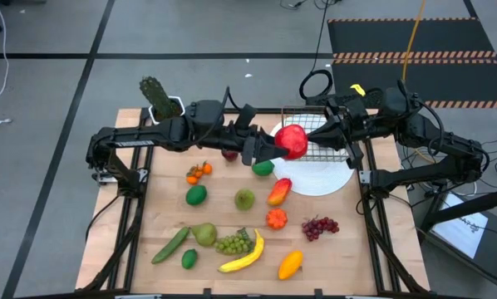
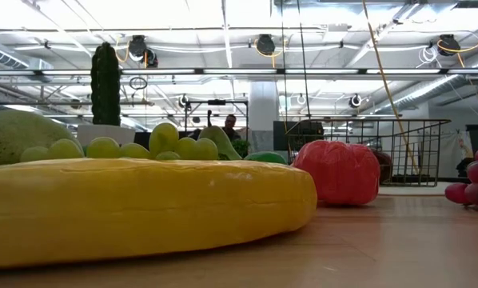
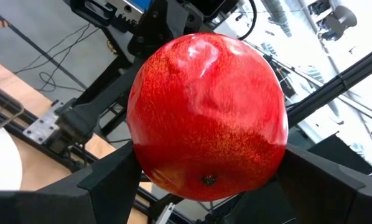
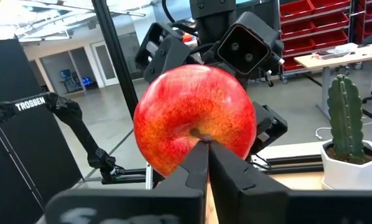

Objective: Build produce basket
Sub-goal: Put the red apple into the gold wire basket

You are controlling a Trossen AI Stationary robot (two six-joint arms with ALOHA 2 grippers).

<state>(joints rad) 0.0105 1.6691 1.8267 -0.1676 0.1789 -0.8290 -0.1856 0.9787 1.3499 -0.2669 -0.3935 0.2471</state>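
The left gripper (image 1: 275, 148) is clamping a glossy, speckled red apple (image 1: 292, 141) over the wire-mesh basket (image 1: 319, 137) — the right gripper (image 1: 330, 126), pinched narrow, is facing it.

The left arm stretches across the worktop's far half from its base at the left edge, wrist level, and its tool (image 1: 275, 148) has both fingers (image 3: 111, 180) pressed against the sides of a red apple (image 1: 292, 139). The right arm reaches in from the right, elbow folded back, its tool (image 1: 319, 130) pointing at the left one, fingers (image 4: 198, 165) closed together, tips meeting at the apple's stem end.
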